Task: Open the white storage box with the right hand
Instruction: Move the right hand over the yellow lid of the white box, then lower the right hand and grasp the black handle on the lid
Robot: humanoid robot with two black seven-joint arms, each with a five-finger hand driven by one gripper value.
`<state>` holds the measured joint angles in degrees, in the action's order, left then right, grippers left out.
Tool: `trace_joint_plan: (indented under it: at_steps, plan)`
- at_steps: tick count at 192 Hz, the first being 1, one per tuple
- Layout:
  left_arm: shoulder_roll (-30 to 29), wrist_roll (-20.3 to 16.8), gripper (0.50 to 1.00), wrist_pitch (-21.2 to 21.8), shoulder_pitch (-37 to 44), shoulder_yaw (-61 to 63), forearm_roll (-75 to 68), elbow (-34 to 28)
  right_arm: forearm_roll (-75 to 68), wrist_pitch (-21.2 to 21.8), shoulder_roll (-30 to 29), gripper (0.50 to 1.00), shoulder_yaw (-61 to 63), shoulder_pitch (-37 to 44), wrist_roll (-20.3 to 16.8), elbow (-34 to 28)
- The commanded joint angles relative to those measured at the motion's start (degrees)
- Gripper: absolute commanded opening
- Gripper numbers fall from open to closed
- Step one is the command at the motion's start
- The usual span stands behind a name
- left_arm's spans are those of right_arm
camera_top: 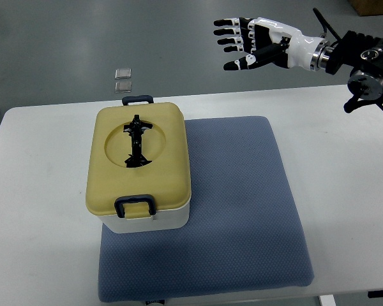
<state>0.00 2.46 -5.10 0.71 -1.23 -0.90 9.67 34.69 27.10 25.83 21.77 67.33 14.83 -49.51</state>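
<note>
Nearest the camera, the front edge of a blue cushion [242,210] runs along the bottom of the view, lying flat on a white table [38,210] that fills most of the picture. The cushion covers the middle of the table, and bare tabletop shows on both sides of it.

On the left part of the cushion stands the storage box [140,171], with its left side reaching out over the cushion's edge. Its body is white and its lid [112,159] is a dull yellow. The lid is down on the box. A dark blue latch [135,206] sits on the near side and a second latch [138,99] on the far side. A round hollow in the top of the lid holds a black handle [136,141], which lies folded flat.

Beyond the table's far edge is a grey floor, where 2 small square tiles [123,79] lie 1 behind the other.

At the top right, the right hand [252,41] hangs above the floor past the far edge of the table, well apart from the box and touching nothing. Its arm comes in from the right edge. The black and white fingers [230,35] are spread and point left, holding nothing.
</note>
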Motion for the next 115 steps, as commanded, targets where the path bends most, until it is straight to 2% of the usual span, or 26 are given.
trace_joint_plan:
  at_steps: [1, 19, 58, 85, 115]
  plan:
    - [0.0, 0.0, 1.000, 0.0, 0.0, 0.0, -0.1, 0.0, 9.2, 0.1, 0.4, 0.924, -0.2, 1.8, 1.7, -4.1]
    - [0.0, 0.0, 1.000, 0.0, 0.0, 0.0, 0.0, 0.0, 15.7, 0.3, 0.4, 0.924, -1.3, 3.9, 3.6, -6.7]
    - [0.0, 0.0, 1.000, 0.0, 0.0, 0.0, 0.0, 0.0, 27.2, 4.9, -0.1, 0.924, -6.1, 10.0, 7.6, -8.1]
    - [0.0, 0.0, 1.000, 0.0, 0.0, 0.0, 0.0, 0.0, 29.1, 7.4, -1.7, 0.924, -12.1, 16.6, 8.6, -8.7]
    - [0.0, 0.0, 1.000, 0.0, 0.0, 0.0, 0.0, 0.0, 32.5, 6.7, -6.6, 0.924, -17.5, 22.6, 8.6, -8.7]
